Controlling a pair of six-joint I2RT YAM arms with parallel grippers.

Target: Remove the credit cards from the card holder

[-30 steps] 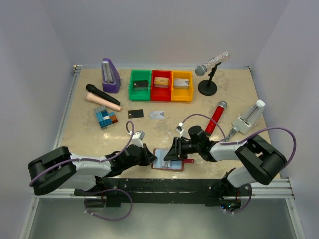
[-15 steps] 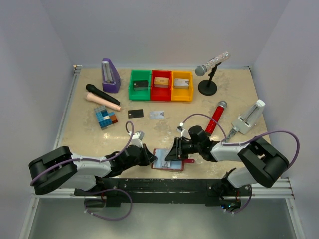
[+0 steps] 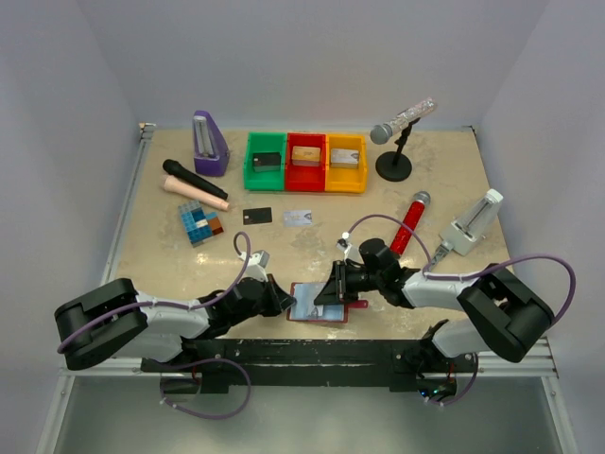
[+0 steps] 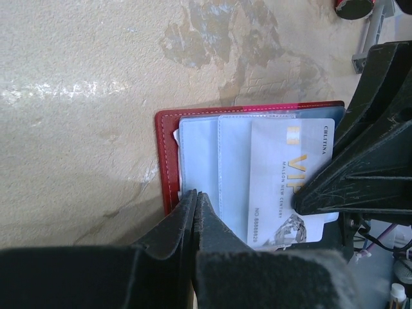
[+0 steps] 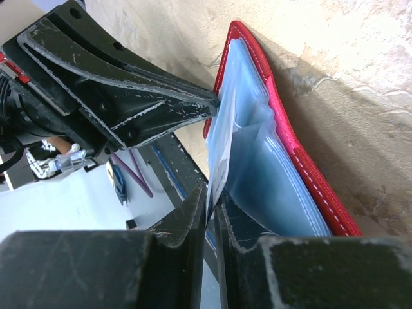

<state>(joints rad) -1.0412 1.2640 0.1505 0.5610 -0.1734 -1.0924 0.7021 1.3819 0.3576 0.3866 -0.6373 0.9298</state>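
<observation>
While left tool (image 4: 195, 197) pins the card holder (image 4: 166, 161), right tool (image 5: 211, 193) pinches card's (image 4: 283, 180) edge.

Open dark-red card holder (image 4: 166, 154), silvery card (image 4: 283, 174) half out

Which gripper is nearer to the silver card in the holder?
Right. The right gripper grips the silver card by its edge. The left gripper is shut and rests near the edge of the holder, apart from the card.
</observation>
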